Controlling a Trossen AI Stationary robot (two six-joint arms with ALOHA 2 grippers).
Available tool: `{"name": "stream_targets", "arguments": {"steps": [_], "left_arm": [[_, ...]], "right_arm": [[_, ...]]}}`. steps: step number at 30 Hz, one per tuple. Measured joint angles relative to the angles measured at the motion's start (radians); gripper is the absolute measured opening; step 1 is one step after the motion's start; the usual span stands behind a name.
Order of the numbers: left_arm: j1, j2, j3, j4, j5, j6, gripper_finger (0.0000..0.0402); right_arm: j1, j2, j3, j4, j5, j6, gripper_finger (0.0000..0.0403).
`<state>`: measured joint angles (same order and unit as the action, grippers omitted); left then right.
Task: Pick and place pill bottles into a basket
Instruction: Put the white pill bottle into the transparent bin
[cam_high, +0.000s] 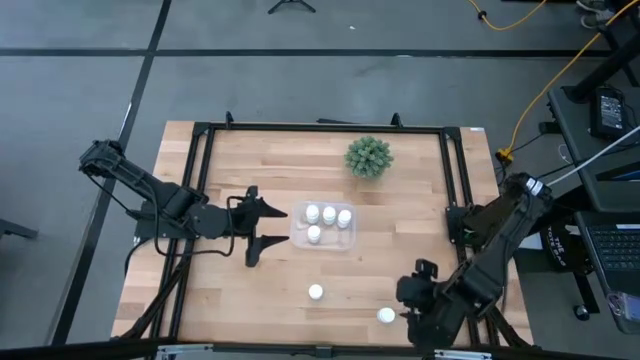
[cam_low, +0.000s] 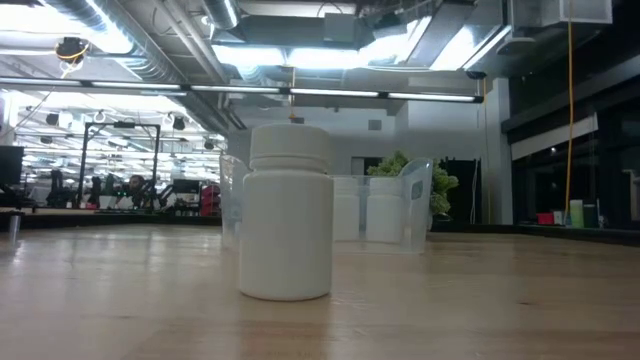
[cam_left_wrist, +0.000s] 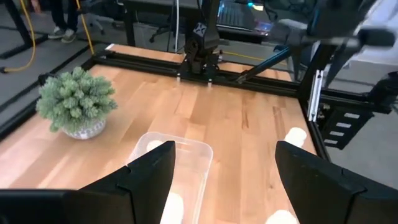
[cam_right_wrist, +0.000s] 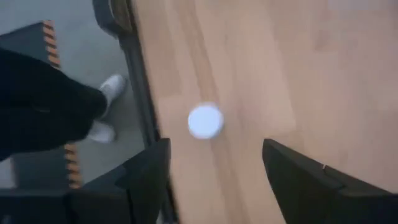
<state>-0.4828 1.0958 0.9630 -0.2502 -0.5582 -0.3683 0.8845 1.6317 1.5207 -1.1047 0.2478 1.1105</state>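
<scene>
- Four pill bottles standing inside the basket, a clear low-walled tray near the middle of the table: three in a row along its far side, one nearer, touching none of the walls as far as can be told.
- Two more bottles out on the bare wood, well apart from the basket: one near bottle toward the near edge, about in line with the basket; another, the right-hand bottle, farther right and nearer the edge.
- In the low view, near bottle upright and large in front, basket behind it with bottles showing through the clear wall.
- Green spiky plant at the far side, beyond the basket and slightly right.
- Left gripper just left of the basket, fingers spread apart, nothing between them, aimed at the tray; seen in its own wrist view with the basket ahead.
- Right gripper held high at the near right, above and beside the right-hand bottle; jaws parted and empty in its wrist view, white cap of the right-hand bottle lying ahead of the fingertips, not touched.
- A person's dark trouser leg and white shoe on the floor beyond the table edge, in the right wrist view.
</scene>
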Motion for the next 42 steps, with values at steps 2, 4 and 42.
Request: {"name": "stream_targets", "arguments": {"steps": [2,4,42], "left_arm": [[0.0,0.0,0.0,0.0,-0.002,-0.03,0.0269],[0.0,0.0,0.0,0.0,-0.026,-0.067,0.0269],[-0.027,0.0,0.0,0.007,-0.104,-0.119,0.0269]], "right_arm": [[0.005,0.001,-0.044,0.036,-0.031,0.048,0.0254],[0.006,0.001,-0.079,0.089,-0.038,0.074,0.0256],[-0.113,0.144,-0.229,0.322,-0.171,0.549,0.0332]]}}
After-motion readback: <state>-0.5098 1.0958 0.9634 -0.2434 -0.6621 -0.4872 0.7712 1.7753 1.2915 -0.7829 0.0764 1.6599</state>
